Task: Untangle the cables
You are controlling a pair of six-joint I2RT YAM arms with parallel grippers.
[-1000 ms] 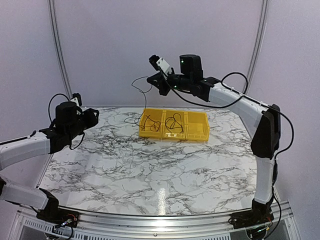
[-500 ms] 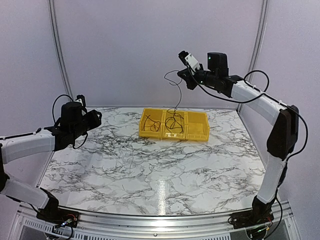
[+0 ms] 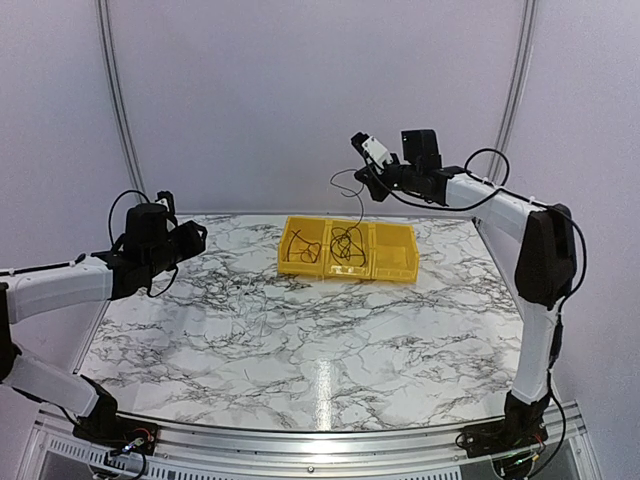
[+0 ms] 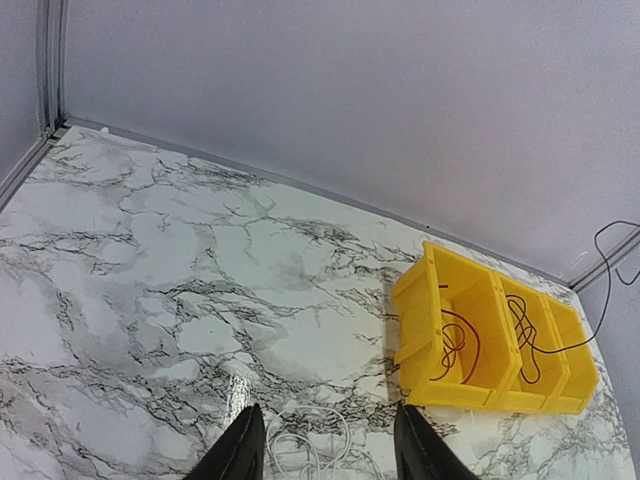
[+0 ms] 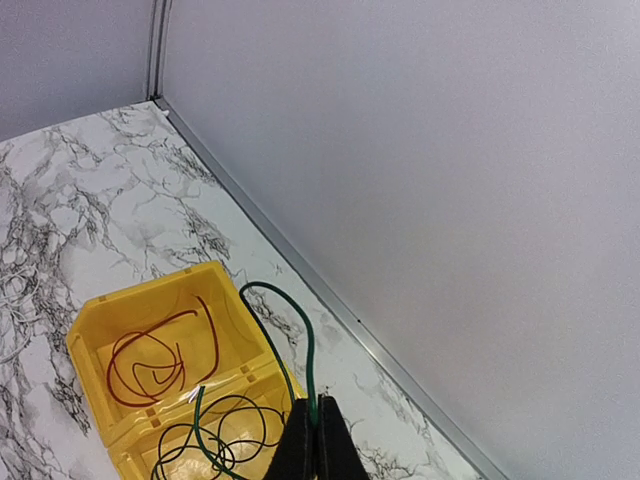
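Lowered a little since half a second ago, the right pincer (image 3: 364, 183) is clamped on the held cable (image 3: 347, 245), whose loops lie in the middle compartment of the yellow bin (image 3: 396, 263). The bin sits at the far side of the marbled tabletop (image 3: 300, 340), and pale walls stand all around. The right wrist view shows the held cable as green, with a red cable (image 5: 150, 365) in the next compartment; from overhead both look black. The left pincer (image 4: 325, 450) hovers with its fingers apart, well away from the bin.

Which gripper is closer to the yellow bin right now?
Right. The right gripper hangs above the middle compartment of the yellow bin, jaws shut on a cable trailing into it; the left gripper, open, hovers well off to the bin's left.
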